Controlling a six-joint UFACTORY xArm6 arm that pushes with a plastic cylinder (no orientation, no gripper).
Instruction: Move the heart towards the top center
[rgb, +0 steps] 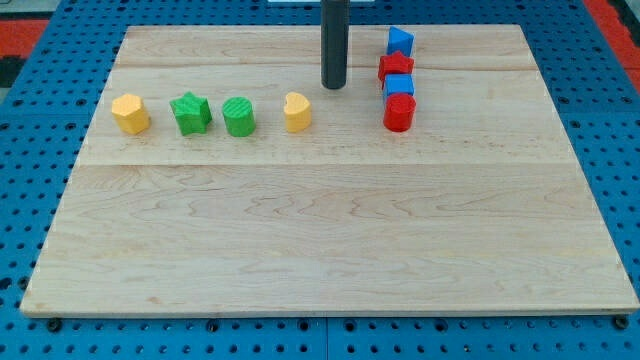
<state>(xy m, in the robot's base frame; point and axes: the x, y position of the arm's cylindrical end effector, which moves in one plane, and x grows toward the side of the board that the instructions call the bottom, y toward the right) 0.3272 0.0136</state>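
The yellow heart lies on the wooden board a little left of centre in the upper part. My tip stands just up and to the right of the heart, apart from it. To the right of my tip runs a column of blocks: a blue block, a red star-like block, a blue block and a red cylinder.
Left of the heart, in one row, stand a green cylinder, a green star and a yellow hexagon-like block. The board sits on a blue pegboard surface.
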